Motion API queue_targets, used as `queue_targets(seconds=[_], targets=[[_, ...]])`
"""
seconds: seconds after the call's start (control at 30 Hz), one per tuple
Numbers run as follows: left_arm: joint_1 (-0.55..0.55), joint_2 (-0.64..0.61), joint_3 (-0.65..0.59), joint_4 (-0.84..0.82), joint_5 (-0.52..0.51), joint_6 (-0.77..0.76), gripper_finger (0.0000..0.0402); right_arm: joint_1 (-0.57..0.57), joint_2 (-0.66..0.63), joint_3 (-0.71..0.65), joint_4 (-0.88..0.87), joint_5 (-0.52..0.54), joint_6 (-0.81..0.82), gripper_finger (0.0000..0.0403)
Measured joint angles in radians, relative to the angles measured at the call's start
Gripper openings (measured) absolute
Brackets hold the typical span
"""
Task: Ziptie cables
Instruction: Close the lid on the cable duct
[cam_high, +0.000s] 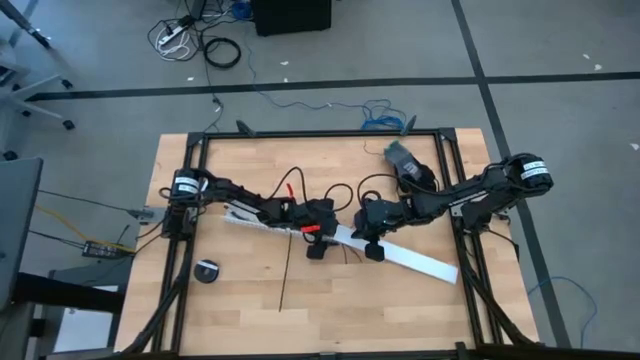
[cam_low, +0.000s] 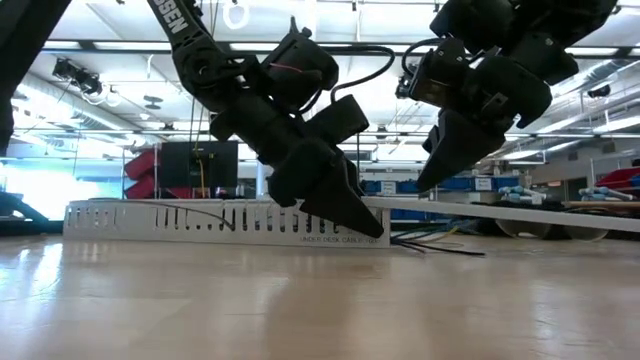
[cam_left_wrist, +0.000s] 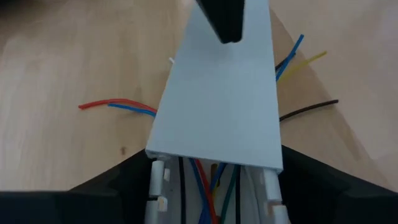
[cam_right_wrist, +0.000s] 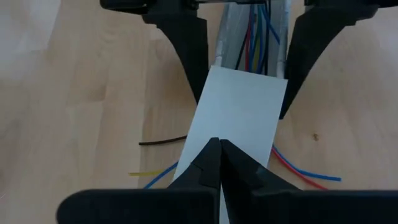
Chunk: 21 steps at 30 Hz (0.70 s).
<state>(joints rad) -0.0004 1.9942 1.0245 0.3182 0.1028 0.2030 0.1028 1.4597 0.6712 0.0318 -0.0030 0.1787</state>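
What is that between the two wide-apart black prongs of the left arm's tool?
The white slotted channel with its flat lid, the coloured cables running inside it. The left wrist view shows this.

A wooden table (cam_high: 400, 310) with a black metal frame (cam_high: 330, 133) around its edges carries a long white slotted cable channel (cam_low: 150, 222), printed on its side with small lettering. A flat white cover strip (cam_high: 420, 262) reaches out beyond the channel's right end, running diagonally across the tabletop. A small round black object (cam_high: 206, 271) sits near the table's left edge. Beyond the table, the grey floor holds a coil of black cord (cam_high: 222, 52), a white power strip (cam_high: 172, 33) and a loose blue cable (cam_high: 378, 118). A dark box (cam_high: 291, 15) stands at the top.
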Motion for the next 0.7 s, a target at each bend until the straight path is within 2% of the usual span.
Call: queue_targets(seconds=[0.23,0.7], targets=[[-0.002,0.0,0.0,-0.004,-0.03,0.005,0.03,0.0,0.0,0.0,-0.003,-0.001,0.0,0.0],[-0.002,-0.01,0.0,-0.059,-0.079,0.057,0.0301,0.0,0.0,0.0,-0.004,-0.011,0.001,0.0]])
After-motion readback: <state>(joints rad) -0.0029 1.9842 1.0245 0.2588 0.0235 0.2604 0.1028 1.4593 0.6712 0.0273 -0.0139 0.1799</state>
